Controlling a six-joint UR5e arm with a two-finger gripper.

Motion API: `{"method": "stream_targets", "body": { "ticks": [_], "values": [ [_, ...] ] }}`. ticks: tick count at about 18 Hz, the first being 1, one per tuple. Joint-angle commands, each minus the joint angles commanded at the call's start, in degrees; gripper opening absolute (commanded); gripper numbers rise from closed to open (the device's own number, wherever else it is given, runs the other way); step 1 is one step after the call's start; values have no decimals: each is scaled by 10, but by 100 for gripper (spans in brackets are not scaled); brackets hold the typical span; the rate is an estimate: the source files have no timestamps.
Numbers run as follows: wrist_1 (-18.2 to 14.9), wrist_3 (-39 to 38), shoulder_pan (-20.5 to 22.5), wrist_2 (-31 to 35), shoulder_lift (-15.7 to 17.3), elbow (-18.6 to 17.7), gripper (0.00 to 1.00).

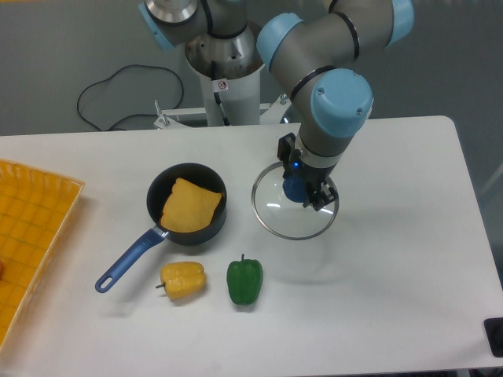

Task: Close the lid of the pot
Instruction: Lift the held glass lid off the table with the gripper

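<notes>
I'm seeing the gripper (304, 190) sitting with jaws clamped on the blue knob of the lid (284, 221), just right of the pot (187, 203). The pot is uncovered, holding a yellow piece (191, 206). A yellow pepper (183, 279) and a green pepper (244, 281) are lying below the pot on the surface (393, 275).

The lid's (295, 199) blue knob was largely covered by the gripper (302, 191), and the fingers were pressed against it. The yellow mesh tray (31, 236) was cut off by the left edge. A dark object (495, 336) at the lower right corner was cropped and could not be identified. The pot's (187, 204) floor was mostly hidden beneath a yellow slab (191, 206).
</notes>
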Motion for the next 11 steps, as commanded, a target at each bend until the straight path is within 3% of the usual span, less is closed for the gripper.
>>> {"method": "stream_targets", "body": {
  "ticks": [11],
  "values": [
    [0,-20,-4,-8,10,-2,51]
  ]
}}
